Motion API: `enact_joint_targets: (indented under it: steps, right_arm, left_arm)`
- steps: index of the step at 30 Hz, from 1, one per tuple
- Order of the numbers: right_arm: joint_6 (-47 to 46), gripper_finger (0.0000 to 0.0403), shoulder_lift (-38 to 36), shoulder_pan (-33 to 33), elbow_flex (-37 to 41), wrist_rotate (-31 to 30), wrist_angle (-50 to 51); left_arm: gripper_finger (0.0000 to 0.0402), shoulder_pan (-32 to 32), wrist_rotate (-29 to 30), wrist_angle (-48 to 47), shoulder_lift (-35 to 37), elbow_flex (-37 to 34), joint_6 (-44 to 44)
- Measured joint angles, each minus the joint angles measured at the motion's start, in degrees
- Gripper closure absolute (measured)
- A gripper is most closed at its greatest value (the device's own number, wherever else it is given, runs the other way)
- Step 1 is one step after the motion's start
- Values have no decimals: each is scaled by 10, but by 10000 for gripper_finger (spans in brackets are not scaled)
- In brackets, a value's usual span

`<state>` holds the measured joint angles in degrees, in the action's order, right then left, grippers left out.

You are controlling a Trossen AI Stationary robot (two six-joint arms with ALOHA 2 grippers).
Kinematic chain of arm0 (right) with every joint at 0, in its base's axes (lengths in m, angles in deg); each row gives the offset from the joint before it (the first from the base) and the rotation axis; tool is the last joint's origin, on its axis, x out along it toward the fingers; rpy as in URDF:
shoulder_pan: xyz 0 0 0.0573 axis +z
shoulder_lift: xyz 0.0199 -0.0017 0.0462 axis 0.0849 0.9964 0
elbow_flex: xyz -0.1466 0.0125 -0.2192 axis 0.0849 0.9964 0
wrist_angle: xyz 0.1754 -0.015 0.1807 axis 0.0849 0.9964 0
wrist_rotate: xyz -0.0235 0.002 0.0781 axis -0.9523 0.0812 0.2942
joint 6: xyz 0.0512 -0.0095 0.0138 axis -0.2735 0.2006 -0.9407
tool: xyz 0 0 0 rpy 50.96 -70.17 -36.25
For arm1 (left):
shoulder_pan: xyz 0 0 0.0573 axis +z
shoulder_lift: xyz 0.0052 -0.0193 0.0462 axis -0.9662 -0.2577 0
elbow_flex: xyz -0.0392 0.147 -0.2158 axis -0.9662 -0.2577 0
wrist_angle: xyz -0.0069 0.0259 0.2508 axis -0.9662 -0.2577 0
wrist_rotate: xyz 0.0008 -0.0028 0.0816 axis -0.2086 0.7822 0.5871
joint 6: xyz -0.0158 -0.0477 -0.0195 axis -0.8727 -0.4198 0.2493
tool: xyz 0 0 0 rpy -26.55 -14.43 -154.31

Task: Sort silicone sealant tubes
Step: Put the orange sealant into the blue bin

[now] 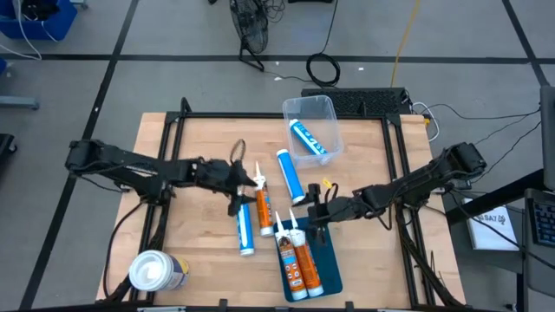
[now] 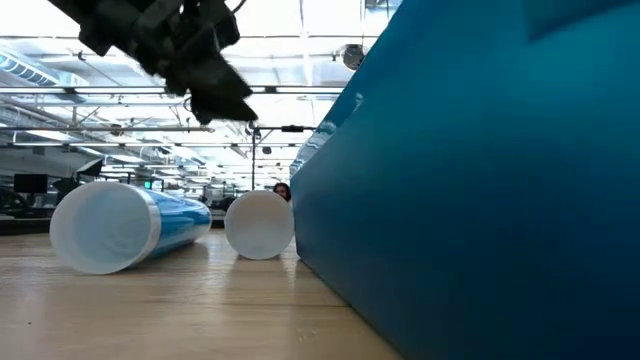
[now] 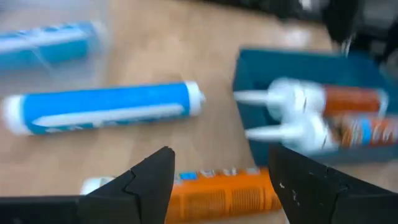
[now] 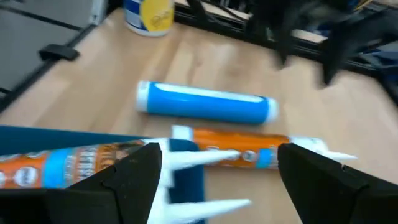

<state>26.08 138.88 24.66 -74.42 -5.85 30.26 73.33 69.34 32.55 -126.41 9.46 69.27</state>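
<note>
An orange sealant tube (image 1: 263,208) lies on the table, its nozzle toward the far edge. My left gripper (image 1: 246,181) is open over it, and in the left wrist view (image 3: 221,155) its fingers stand on either side of the orange tube (image 3: 217,193). Two orange tubes (image 1: 297,257) lie in a blue tray (image 1: 328,260). One blue tube (image 1: 290,176) lies between the grippers, another blue tube (image 1: 244,230) lies left of the tray, and a third blue tube (image 1: 308,139) lies in a clear bin (image 1: 329,113). My right gripper (image 1: 316,209) is open and empty by the tray's far end.
A fat white-topped canister (image 1: 156,270) stands at the near left corner. The clear bin sits at the far edge. In the low view the tray's wall (image 2: 480,180) fills the right side. Bare wood lies at the table's left and right sides.
</note>
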Motion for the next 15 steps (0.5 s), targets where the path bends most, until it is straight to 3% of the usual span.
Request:
enact_joint_targets:
  steps: [4,10,15]
  right_arm:
    - [27,106,-8,-10,0,-4,-2]
    - [52,106,-8,-30,0,-4,-2]
    - [52,106,-8,-44,0,-4,-2]
  left_arm:
    - [147,-23,47,48,-70,0,19]
    - [147,-26,22,59,-148,0,6]
    - [147,-44,19,78,-162,0,47]
